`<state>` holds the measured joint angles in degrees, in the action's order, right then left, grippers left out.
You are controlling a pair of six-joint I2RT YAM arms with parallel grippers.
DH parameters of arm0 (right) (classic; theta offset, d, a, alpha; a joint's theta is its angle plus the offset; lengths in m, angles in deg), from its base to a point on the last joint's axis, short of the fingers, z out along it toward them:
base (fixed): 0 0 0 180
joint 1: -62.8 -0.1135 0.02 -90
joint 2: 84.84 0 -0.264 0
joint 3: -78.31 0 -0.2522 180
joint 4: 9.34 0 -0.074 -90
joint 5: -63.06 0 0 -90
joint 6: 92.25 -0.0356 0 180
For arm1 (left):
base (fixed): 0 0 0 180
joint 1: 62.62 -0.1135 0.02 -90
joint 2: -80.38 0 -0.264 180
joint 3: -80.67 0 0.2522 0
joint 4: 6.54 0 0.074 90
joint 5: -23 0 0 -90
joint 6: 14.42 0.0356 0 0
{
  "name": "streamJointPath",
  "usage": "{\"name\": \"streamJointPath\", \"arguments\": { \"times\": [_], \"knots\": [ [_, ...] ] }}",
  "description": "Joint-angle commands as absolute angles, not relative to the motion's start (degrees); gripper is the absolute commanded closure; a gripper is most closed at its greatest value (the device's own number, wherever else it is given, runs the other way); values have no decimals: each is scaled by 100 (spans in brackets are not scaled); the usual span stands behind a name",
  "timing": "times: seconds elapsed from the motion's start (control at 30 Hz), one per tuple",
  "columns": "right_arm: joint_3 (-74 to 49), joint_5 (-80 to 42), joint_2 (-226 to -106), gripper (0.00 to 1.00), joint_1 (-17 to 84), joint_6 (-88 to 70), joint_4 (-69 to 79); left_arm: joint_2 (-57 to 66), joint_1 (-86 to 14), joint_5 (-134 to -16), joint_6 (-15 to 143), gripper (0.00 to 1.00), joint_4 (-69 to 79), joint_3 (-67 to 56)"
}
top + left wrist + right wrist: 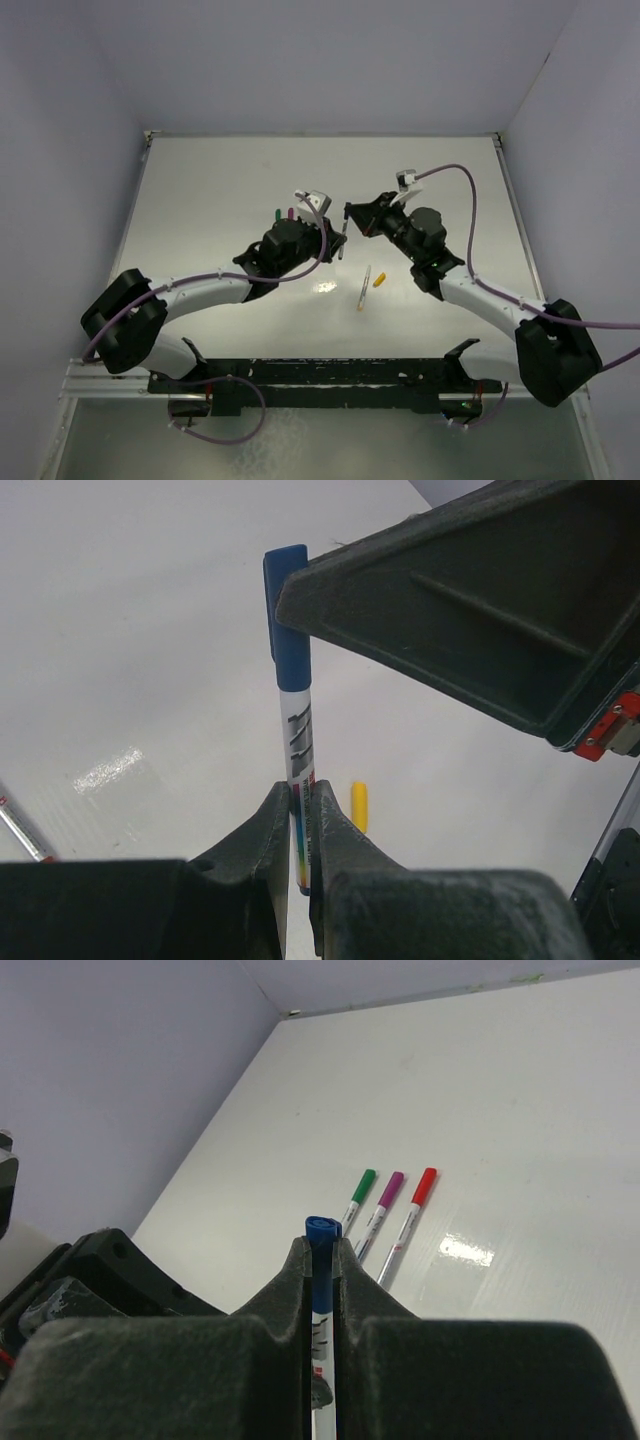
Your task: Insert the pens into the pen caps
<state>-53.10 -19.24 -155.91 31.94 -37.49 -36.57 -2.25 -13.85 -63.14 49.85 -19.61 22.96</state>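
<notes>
L jaws pinch the blue pen low on its barrel, holding it up off the bench. R jaws are clamped on the blue cap, which sits on the pen's far end. Yellow cap lies just beside an uncapped pen, approx mid-bench. Green-capped pen, purple-capped pen & red-capped pen lie side by side on the bench

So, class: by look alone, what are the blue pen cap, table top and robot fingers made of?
The blue pen cap: likely smooth plastic, even colour, soft sheen. The table top: glossy white, perhaps laminate; glare patch shows. The fingers: matt black, grainy, perhaps printed plastic.
</notes>
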Motion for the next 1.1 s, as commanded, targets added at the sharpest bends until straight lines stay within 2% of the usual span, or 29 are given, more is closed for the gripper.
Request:
{"name": "streamJointPath", "arguments": {
  "times": [0.0,0.2,0.3,0.5,0.77,1.07],
  "knots": [
    [-5159,-1933,-15555,89,2949,-3363,-2295,55,-1578,-5907,5055,100,-3222,1799],
    [-4441,-2958,-15175,60,2950,-2682,-1802,-35,-1580,-5923,4755,100,-2417,2155],
    [-4257,-3459,-14802,53,2949,-2405,-1730,-234,-1578,-5906,4614,100,-1923,2182],
    [-4318,-4181,-14057,50,2949,-2235,-1264,-932,-1665,-5555,4265,100,-878,1769],
    [-4625,-4512,-13752,50,2953,-2467,-391,-2562,-1885,-5166,4097,100,991,-224],
    [-4880,-4614,-13731,50,2956,-2675,158,-3388,-2280,-5014,4021,95,1508,-1042]
  ]
}}
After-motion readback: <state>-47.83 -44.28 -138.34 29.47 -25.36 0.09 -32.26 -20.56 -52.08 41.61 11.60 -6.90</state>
